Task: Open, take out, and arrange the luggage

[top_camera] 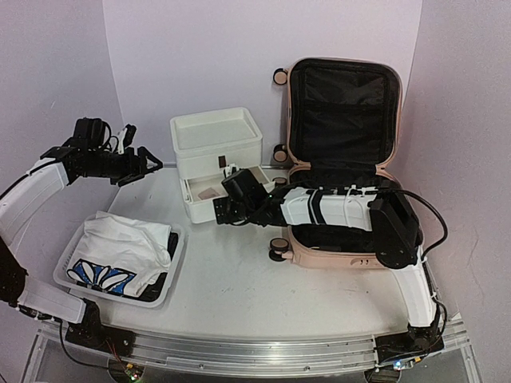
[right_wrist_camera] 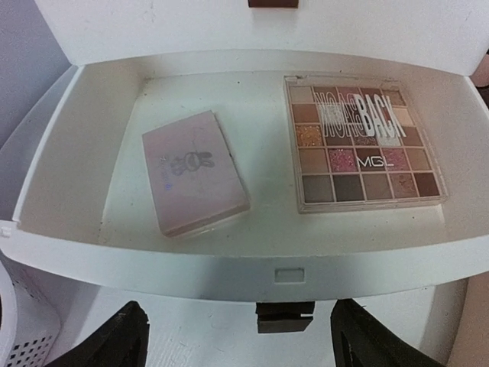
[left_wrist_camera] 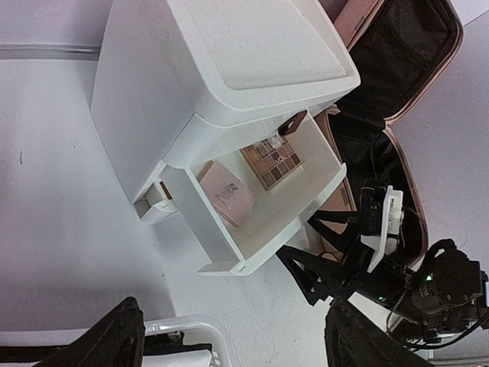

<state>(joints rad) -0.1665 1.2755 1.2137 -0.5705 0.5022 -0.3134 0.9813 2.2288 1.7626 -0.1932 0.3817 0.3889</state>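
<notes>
From the top camera, the left pincer point(top_camera: 140, 167) is seen spread and empty, raised left of the white drawer unit point(top_camera: 215, 140). The right pincer point(top_camera: 222, 214), also spread, is held at the pulled-out drawer point(top_camera: 204, 195), and the pink luggage point(top_camera: 343, 104) lies open to its right. In the left wrist view, the drawer is shown ahead of the spread fingers point(left_wrist_camera: 122, 336), the luggage beyond it. In the right wrist view, 2 items are seen just past the parted fingertips point(right_wrist_camera: 122, 336): a pink case point(right_wrist_camera: 195, 172) and an eyeshadow palette point(right_wrist_camera: 359, 141).

With jaws spread, left arm point(top_camera: 36, 187) hovers raised, right arm point(top_camera: 319, 207) stretches low leftward.
</notes>
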